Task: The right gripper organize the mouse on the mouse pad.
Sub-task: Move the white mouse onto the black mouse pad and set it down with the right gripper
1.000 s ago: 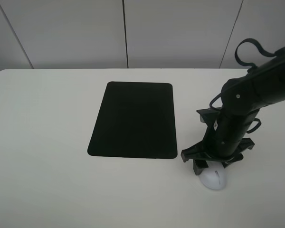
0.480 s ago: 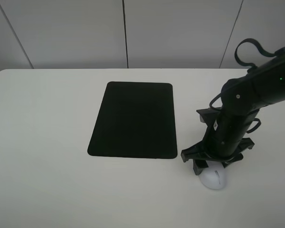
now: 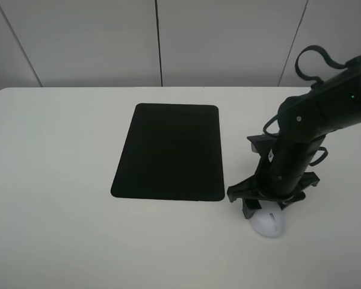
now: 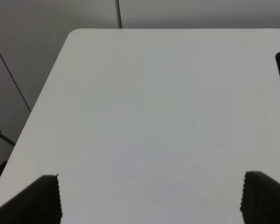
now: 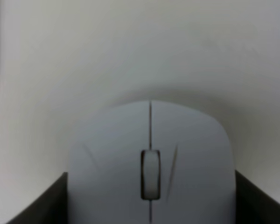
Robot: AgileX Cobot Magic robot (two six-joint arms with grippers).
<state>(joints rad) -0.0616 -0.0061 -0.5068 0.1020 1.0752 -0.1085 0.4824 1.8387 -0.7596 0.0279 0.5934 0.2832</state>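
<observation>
Exterior high view puts the right gripper (image 3: pixel 266 208) at lower right, its fingers closed on the sides of the white mouse (image 3: pixel 268 224). The mouse is just right of the mouse pad's (image 3: pixel 168 150) lower right corner, not on it. The step likely goes best with a firm hold, a small lift, and a carry left and up-frame to the pad's middle, set down flat. The left gripper (image 4: pixel 149 198) hangs open.

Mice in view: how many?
1. The white mouse sits on the table just right of the mouse pad, off it, clasped by the right gripper. None appears hidden.
</observation>
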